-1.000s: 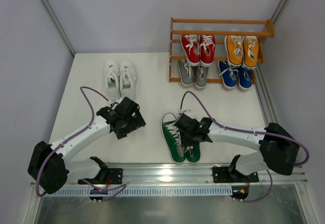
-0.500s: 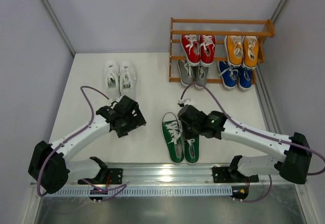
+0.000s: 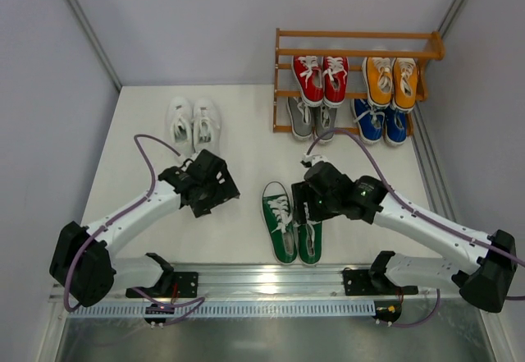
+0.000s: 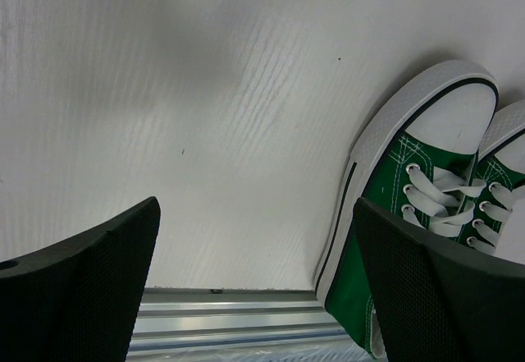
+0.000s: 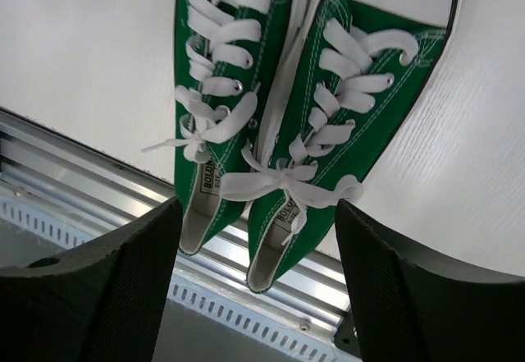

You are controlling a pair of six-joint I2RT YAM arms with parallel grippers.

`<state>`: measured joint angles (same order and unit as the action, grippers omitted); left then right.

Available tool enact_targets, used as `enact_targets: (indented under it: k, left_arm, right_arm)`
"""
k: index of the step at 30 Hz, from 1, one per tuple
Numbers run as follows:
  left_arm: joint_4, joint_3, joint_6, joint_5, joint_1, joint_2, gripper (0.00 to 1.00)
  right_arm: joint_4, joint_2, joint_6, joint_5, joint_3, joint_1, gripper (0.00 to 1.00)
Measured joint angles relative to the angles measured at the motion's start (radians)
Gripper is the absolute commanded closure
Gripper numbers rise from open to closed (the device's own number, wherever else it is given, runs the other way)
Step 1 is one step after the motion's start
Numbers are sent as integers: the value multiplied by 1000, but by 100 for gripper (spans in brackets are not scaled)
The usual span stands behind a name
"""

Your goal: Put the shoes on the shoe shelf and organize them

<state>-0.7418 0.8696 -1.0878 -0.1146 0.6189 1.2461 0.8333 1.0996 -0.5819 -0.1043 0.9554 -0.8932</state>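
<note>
While shelf (image 3: 357,34) holds red (image 3: 321,79), orange (image 3: 391,80), grey (image 3: 312,120), blue (image 3: 380,124) pairs, left claw (image 4: 256,251), right claw (image 5: 256,222) spread.

The table (image 3: 246,132) bears 1 white pair (image 3: 192,124) far left and 1 green pair (image 3: 283,226) near centre. Far right, the shoe shelf (image 3: 358,52) holds a red pair (image 3: 321,79), orange pair (image 3: 391,80), grey pair (image 3: 312,119) and blue pair (image 3: 381,121).

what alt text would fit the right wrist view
A pair of green shoes with white laces lies side by side on a white table, heels toward a metal rail. The right claw hangs open above them, a black finger at each lower corner.
</note>
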Motion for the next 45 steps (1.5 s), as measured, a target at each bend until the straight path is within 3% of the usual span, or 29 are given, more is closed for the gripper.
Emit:
enact_targets:
  k: [13, 32, 45]
  left_arm:
    - [-43, -3, 0, 0, 0, -43, 3]
    - [-108, -84, -1, -1, -3, -168, 3]
    - [-143, -100, 0, -2, -8, -216, 3]
  right_arm:
    - [-56, 109, -171, 56, -102, -161, 20]
    - [-74, 205, -296, -4, -118, -240, 21]
    - [-89, 286, -326, -63, -108, -243, 31]
